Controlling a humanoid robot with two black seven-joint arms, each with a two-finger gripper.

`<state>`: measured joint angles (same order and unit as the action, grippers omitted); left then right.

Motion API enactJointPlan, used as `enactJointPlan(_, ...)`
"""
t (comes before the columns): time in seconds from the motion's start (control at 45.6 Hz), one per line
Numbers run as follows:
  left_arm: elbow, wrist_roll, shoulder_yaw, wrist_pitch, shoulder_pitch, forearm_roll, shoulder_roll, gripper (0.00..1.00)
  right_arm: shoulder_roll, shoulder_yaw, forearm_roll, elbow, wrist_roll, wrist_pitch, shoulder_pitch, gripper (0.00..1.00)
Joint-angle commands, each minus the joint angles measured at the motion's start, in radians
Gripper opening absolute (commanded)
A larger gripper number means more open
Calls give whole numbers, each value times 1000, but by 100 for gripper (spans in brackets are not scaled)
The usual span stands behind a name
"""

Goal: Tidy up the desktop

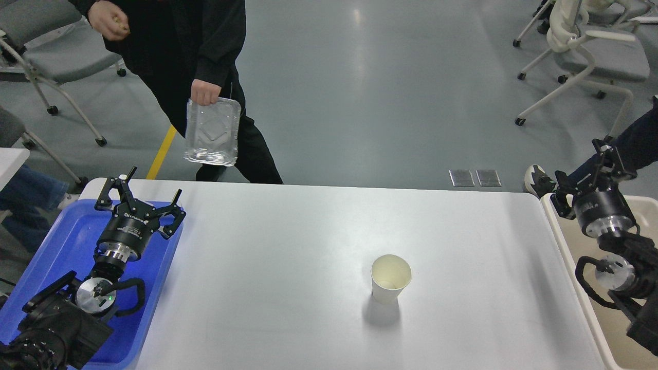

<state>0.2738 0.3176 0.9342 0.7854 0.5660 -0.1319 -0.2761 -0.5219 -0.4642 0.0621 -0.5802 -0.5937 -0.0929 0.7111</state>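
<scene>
The desktop (308, 241) is a wide white tabletop with rounded corners. A white paper cup (390, 278) stands upright on it, right of centre, and looks empty. My left gripper (140, 192) is open and empty over the blue tray (61, 241) at the table's left edge. My right gripper (586, 164) is open and empty above the beige bin (576, 246) at the table's right edge. Both grippers are far from the cup.
A person in black (205, 61) stands behind the table's far left edge, holding a foil tray (212, 131) above the floor. Wheeled chairs (591, 56) stand at the back right and back left. Another person's shoe (537, 180) shows near the bin.
</scene>
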Motion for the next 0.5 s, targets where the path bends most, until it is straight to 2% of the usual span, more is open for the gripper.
enactJointPlan(0.0, -1, 0, 0, 0, 0, 0, 0, 100, -104, 329, 57, -69, 18, 45, 191, 100)
enactJointPlan(0.088, -1, 0, 0, 0, 0, 0, 0, 100, -147, 418, 122, -119, 35, 47, 283, 100)
enactJointPlan(0.263, 1, 0, 0, 0, 0, 0, 0, 100, -168, 577, 358, -230, 132, 41, 465, 100)
enactJointPlan(0.483, -1, 0, 0, 0, 0, 0, 0, 100, -103, 778, 585, -267, 192, -11, 640, 100)
